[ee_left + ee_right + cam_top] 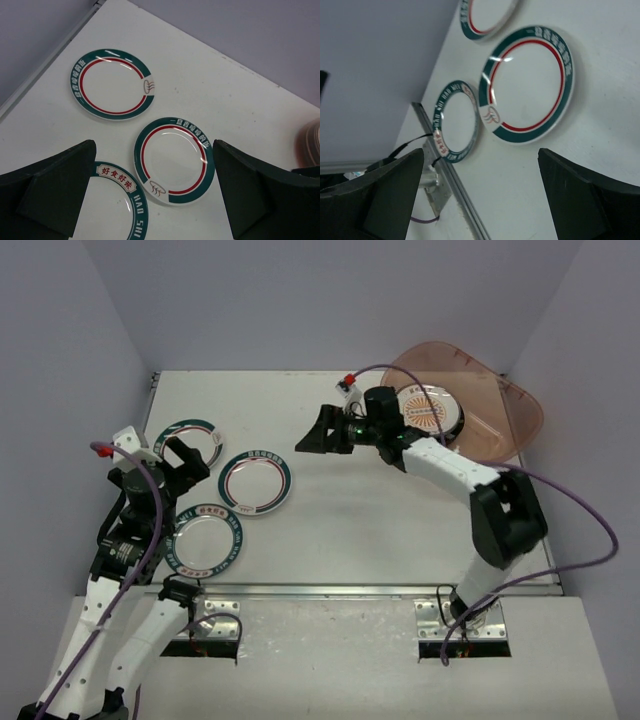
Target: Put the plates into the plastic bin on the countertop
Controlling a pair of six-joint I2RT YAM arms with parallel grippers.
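Note:
Three white plates with teal rims lie on the countertop (380, 520) at the left: a far one (190, 443), a middle one (256, 481) and a near one (205, 540). The plastic bin (505, 405) stands at the back right, and an orange-centred plate (425, 410) lies on top inside it. My left gripper (188, 462) is open and empty, above the three plates (173, 160). My right gripper (312, 435) is open and empty, left of the bin and pointing toward the middle plate (527, 85).
A metal rail (330, 590) runs along the countertop's front edge and also shows in the right wrist view (450, 185). Grey walls stand on the left, back and right. The bin's edge shows at the right of the left wrist view (310, 145).

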